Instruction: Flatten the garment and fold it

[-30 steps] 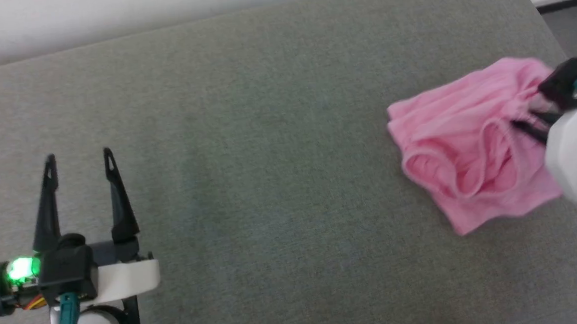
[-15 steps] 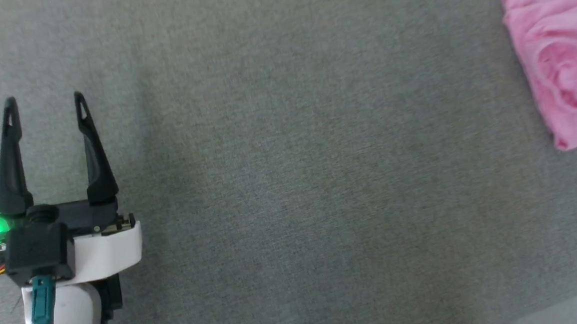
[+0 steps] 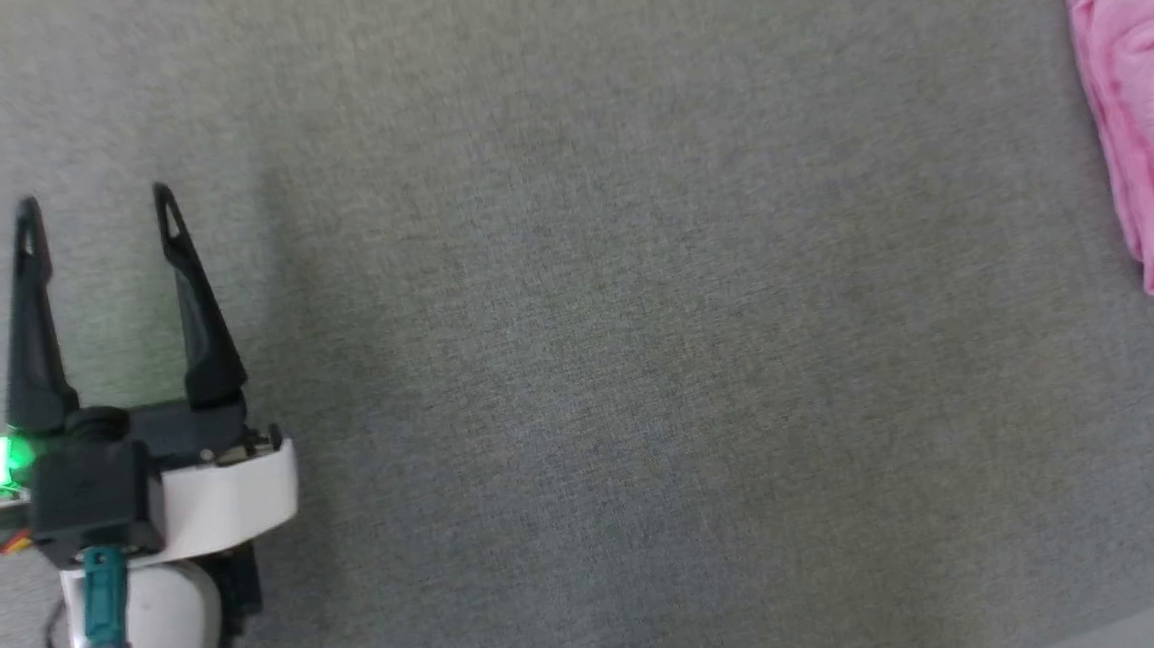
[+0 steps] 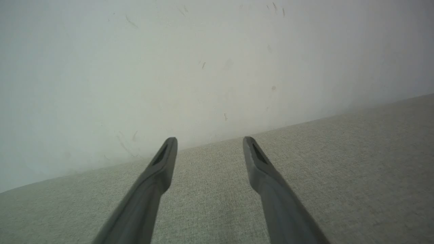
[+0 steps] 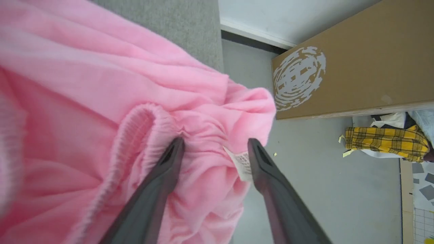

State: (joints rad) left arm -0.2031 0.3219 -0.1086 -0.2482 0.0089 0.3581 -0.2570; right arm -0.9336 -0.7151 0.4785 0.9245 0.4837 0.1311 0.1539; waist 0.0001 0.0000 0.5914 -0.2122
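Right gripper (image 5: 215,144): fingers spread wide — bunched fabric between the tips
Garment (image 5: 101,84): pink, crumpled, elastic waistband gathered
Label (image 5: 241,162): white, just beside one finger
Floor (image 5: 322,176): cardboard box (image 5: 356,67), yellow plaid cloth (image 5: 383,142)

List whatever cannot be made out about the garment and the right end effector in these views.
- Head view: the garment is cut off by the right edge, so its full outline is unknown.
- Right wrist view: its folds at the left edge are blurred; print on the white label is too small to read.
- Right wrist view: the right end effector has its fingers apart, cloth bunched between them; contact is unclear.
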